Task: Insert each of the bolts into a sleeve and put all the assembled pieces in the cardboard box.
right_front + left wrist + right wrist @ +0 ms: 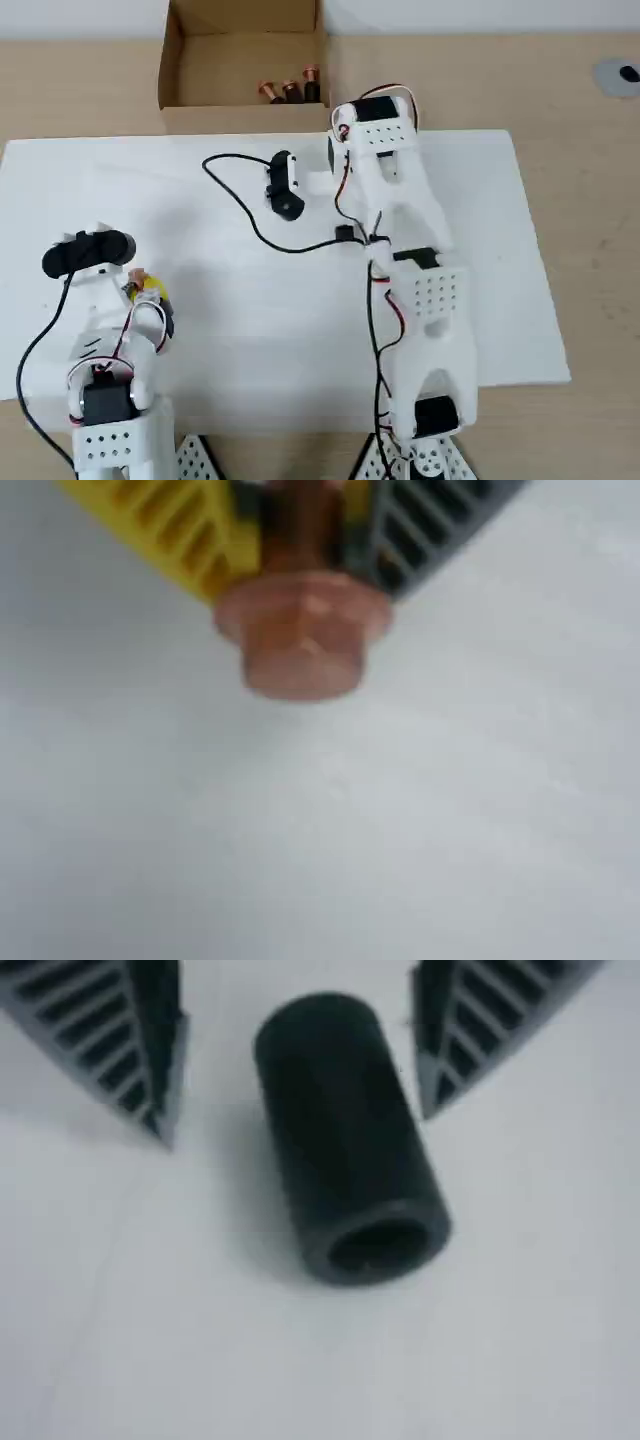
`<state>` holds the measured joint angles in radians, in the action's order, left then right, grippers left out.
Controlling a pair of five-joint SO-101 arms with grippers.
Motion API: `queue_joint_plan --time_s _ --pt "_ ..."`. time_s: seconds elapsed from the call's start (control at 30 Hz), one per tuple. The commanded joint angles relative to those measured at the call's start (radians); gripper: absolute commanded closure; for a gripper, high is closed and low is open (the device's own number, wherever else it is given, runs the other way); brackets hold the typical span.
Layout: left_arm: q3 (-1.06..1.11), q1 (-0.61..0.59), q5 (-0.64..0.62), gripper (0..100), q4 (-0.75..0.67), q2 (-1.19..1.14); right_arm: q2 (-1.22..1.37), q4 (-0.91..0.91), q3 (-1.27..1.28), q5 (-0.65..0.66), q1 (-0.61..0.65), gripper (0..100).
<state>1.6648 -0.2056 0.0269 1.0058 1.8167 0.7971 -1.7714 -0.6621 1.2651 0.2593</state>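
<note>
Our left claw (143, 290) is clenched on a copper bolt (302, 645), whose head pokes out past the yellow and grey fingers (170, 530) over the white sheet (230, 330) on the counter (580, 200). Across the way, our right claw (297, 1120) is spread wide, with a finger on either side of the black sleeve (345, 1140). The sleeve lies on its side on the sheet and touches neither finger. Three assembled pieces (290, 90) sit in the cardboard box (172, 60) beyond the sheet's far edge.

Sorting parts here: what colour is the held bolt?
The bolt is copper, clearest in the left wrist view.
</note>
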Motion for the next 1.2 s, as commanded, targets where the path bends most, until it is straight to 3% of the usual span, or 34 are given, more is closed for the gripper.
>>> queue_joint_plan --time_s 0.0,0.5,0.87,1.17 --pt "-0.044 -0.012 0.008 99 0.006 0.005 -0.007 -0.011 -0.050 0.021 -0.018 79.7" --pt "-0.046 -0.012 0.041 99 0.008 0.005 0.081 -0.011 -0.022 0.028 -0.018 81.2" --pt "-0.046 -0.012 0.041 99 0.008 0.005 0.077 0.199 0.179 -0.170 -0.019 81.4" --pt "-0.046 -0.012 0.041 99 0.006 0.005 0.041 0.235 0.196 -0.253 -0.021 83.0"
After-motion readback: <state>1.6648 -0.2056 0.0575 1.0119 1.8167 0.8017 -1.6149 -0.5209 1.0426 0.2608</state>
